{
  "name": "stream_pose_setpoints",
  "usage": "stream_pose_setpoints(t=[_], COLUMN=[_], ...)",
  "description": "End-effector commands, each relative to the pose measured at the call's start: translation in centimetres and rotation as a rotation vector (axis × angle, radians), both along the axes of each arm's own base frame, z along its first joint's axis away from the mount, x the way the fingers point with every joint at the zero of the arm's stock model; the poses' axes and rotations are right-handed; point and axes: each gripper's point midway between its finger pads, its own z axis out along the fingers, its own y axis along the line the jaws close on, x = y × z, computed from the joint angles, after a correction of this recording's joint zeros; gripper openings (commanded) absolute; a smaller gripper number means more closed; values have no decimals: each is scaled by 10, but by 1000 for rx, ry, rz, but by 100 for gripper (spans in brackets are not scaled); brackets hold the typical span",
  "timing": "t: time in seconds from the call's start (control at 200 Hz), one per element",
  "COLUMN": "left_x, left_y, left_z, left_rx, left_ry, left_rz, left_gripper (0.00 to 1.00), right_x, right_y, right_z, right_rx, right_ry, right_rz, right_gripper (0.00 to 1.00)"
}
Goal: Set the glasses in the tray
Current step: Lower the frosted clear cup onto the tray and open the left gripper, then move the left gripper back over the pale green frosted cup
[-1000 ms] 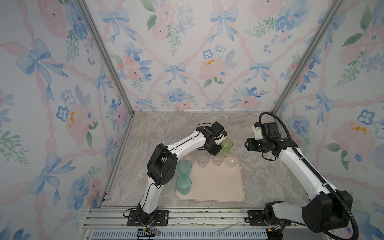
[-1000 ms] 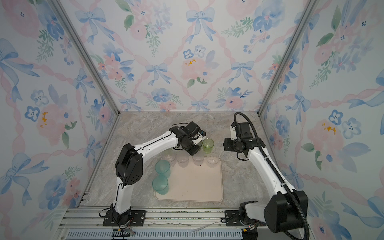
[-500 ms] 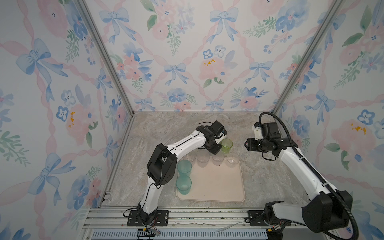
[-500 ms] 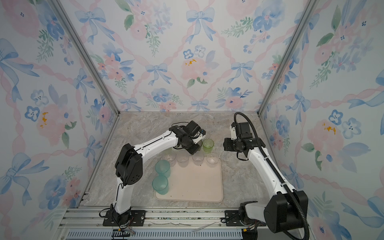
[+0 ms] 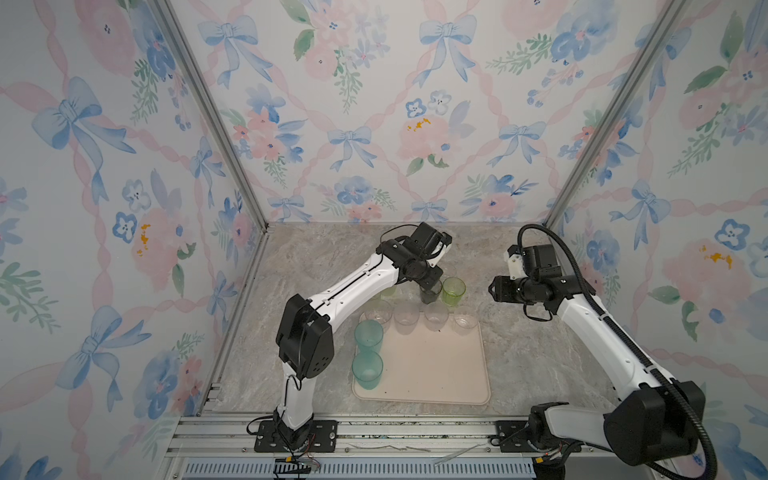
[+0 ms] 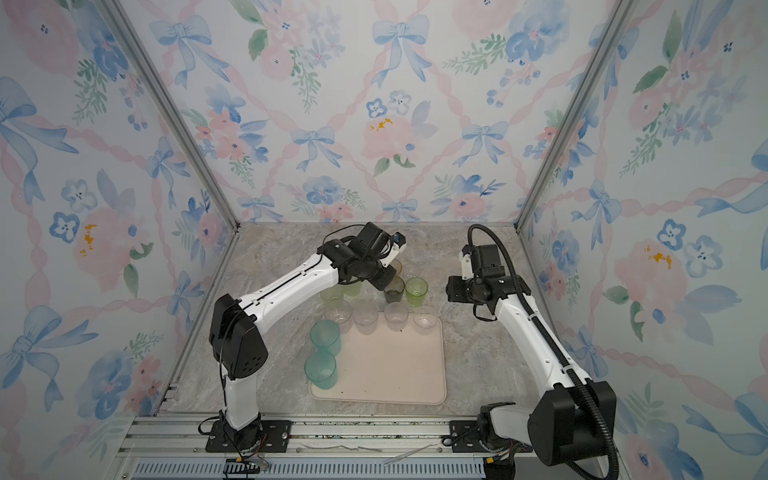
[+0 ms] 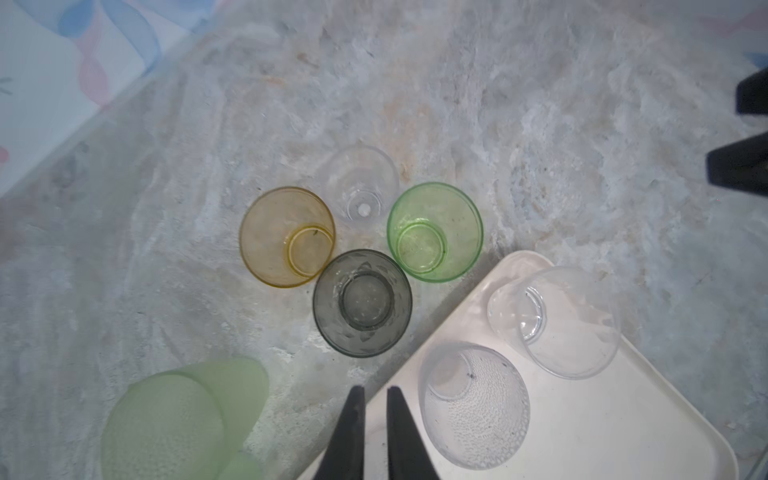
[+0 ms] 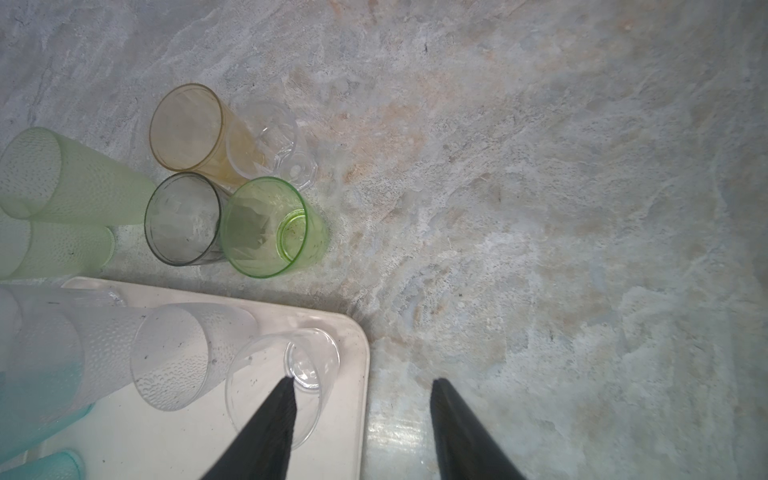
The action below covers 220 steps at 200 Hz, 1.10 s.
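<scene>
The beige tray [image 5: 436, 374] [image 6: 395, 374] holds two teal glasses [image 5: 368, 334] on its left side and several clear glasses [image 5: 436, 313] along its far edge. Behind it on the table stand a smoky grey glass [image 7: 362, 303] [image 5: 431, 291], a bright green glass [image 7: 434, 232] [image 5: 453, 291], an amber glass [image 7: 286, 237], a clear glass [image 7: 358, 187] and pale green glasses [image 7: 174, 415]. My left gripper [image 7: 372, 388] [image 5: 428, 283] hovers shut and empty just by the grey glass. My right gripper [image 8: 361, 384] [image 5: 492, 289] hangs open and empty over the tray's far right corner.
Bare marble table [image 5: 540, 353] lies right of the tray and behind the glasses. Floral walls with metal corner posts [image 5: 257, 216] enclose three sides. The right gripper's fingers [image 7: 739, 166] show at the edge of the left wrist view.
The left wrist has risen clearly beside the grey glass, with its jaws staying close together. The right arm has not moved.
</scene>
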Motion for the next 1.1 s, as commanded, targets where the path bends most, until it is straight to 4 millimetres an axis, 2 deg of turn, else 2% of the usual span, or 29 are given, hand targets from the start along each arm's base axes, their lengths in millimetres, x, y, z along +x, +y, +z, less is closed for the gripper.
stream_pose_setpoints(t=[0.0,0.065,0.19,0.3,0.405,0.5,0.615,0.86,1.096], left_x=[18,24,41,50,54,54,55,60,64], left_y=[31,50,91,123,142,146,146,149,148], left_z=[41,49,48,34,7,-15,-30,-52,-64], left_rx=[-81,-110,-69,-24,17,36,53,56,43], left_ry=[-100,-110,-132,-111,-49,-1,28,84,119], left_rz=[104,151,256,336,385,387,382,380,378], left_gripper=[15,16,19,22,23,23,25,27,27], right_x=[0,0,1,-1,-1,-1,0,2,4], right_y=[-2,-2,3,9,15,18,20,26,27], right_z=[0,0,2,5,7,10,11,13,15], right_rx=[6,8,18,5,-31,-35,-38,-43,-58], right_ry=[-1,0,4,10,11,7,7,6,6], right_rz=[-6,-8,6,27,45,51,53,61,64], right_gripper=[56,56,56,55,56,56,56,56,56])
